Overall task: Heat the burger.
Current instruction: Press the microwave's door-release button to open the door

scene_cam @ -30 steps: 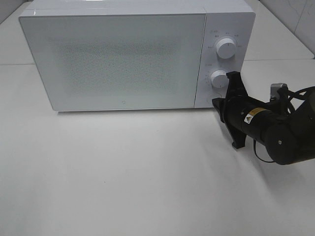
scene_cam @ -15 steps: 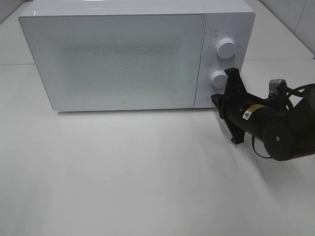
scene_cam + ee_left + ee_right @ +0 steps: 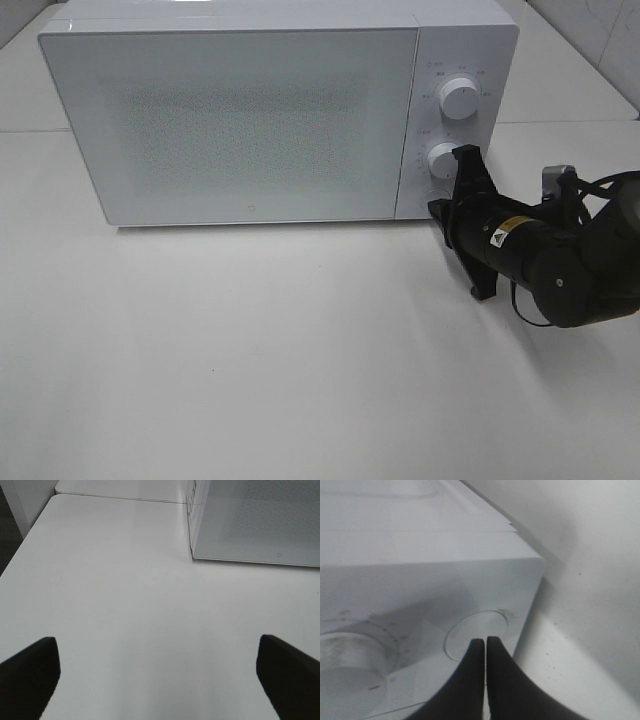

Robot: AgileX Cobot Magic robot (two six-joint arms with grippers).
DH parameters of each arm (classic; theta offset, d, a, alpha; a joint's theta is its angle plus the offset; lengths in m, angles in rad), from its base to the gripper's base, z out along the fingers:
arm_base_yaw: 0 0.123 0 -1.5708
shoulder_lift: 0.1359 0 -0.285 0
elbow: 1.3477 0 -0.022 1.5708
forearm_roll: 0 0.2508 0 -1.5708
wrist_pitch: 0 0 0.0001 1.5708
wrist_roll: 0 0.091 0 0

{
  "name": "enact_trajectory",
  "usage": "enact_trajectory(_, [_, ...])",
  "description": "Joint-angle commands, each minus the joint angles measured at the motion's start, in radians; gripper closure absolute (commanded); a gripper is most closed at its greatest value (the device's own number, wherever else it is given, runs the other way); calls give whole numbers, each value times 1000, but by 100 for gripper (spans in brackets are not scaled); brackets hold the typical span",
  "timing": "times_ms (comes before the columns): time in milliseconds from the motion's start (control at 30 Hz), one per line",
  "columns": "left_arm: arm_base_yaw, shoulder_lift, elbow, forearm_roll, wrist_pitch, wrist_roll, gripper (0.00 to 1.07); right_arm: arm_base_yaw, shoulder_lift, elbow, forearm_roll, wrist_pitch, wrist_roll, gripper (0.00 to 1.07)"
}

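A white table (image 3: 250,380) carries one closed white microwave (image 3: 240,120).

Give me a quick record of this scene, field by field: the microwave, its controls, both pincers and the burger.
microwave: white, door closed, standing on the white table
controls: upper knob, lower knob, round button below them
right pincer: shut, tips at the round button; contact unclear
left pincer: open, over bare table near the microwave's front corner
burger: not in view
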Motion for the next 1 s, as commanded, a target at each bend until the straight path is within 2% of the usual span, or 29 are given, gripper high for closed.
enact_trajectory(33, [4, -14, 1, -3, -12, -7, 6, 1, 8, -10, -7, -7, 4, 107])
enact_trajectory(1000, [4, -14, 1, -3, -12, -7, 6, -3, 18, -78, 47, -82, -17, 107])
